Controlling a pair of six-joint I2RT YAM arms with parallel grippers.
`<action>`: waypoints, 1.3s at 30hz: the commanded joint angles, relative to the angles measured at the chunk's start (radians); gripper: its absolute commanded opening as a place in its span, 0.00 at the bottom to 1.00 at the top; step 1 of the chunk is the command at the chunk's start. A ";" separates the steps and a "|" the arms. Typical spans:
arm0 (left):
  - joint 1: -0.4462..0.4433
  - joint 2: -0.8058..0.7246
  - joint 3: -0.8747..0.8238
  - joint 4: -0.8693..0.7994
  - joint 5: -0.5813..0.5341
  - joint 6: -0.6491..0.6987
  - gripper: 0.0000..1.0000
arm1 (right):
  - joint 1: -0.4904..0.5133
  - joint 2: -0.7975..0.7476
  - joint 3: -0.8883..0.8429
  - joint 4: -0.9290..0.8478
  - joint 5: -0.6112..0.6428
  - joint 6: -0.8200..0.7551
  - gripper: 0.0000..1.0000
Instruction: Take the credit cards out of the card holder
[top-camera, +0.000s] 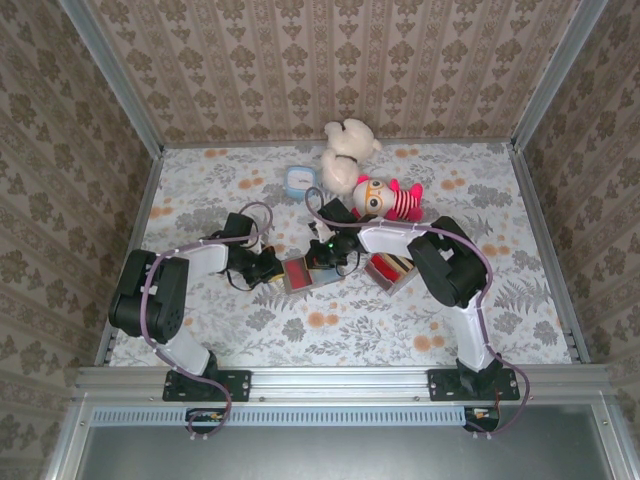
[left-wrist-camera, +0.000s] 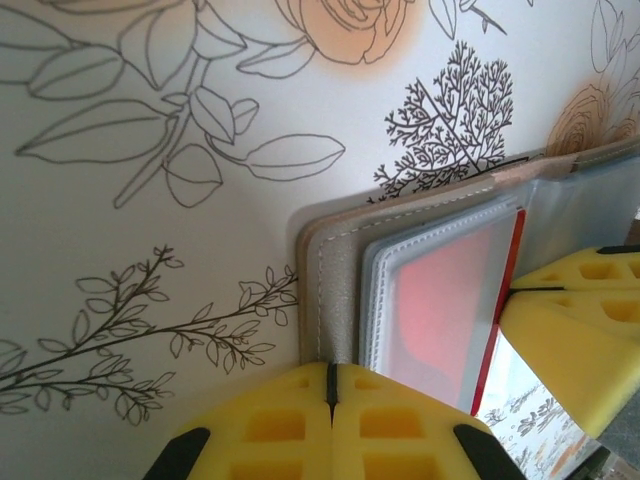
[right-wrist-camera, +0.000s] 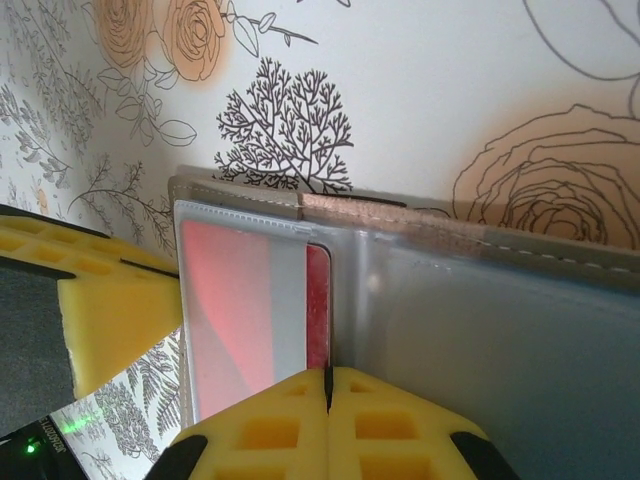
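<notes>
The grey card holder (top-camera: 305, 272) lies open on the floral table between both grippers. My left gripper (left-wrist-camera: 330, 368) is shut on the stitched outer edge of the card holder (left-wrist-camera: 335, 290). Under its clear pocket sits the red card (left-wrist-camera: 440, 300). My right gripper (right-wrist-camera: 328, 375) is shut at the holder's fold, where a bare strip of the red card (right-wrist-camera: 318, 300) sticks out of the pocket into the jaws. The holder's other panel (right-wrist-camera: 500, 340) looks grey and cardless. In the top view the left gripper (top-camera: 268, 265) and right gripper (top-camera: 325, 255) flank the holder. The light blue card is hidden.
A grey tray with red contents (top-camera: 392, 268) lies just right of the holder, under the right arm. Behind stand a striped doll (top-camera: 385, 198), a white plush bear (top-camera: 345, 150) and a small light blue box (top-camera: 299, 181). Patterned walls close in the table.
</notes>
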 joint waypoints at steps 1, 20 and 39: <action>0.002 0.013 -0.002 -0.077 -0.063 0.033 0.04 | -0.017 -0.061 -0.031 0.000 0.006 -0.023 0.00; 0.007 -0.010 0.015 -0.067 -0.028 0.027 0.04 | 0.008 0.007 0.014 -0.004 -0.097 0.011 0.15; 0.013 0.001 0.015 -0.070 -0.030 0.035 0.04 | -0.003 0.003 0.045 -0.122 0.026 0.003 0.24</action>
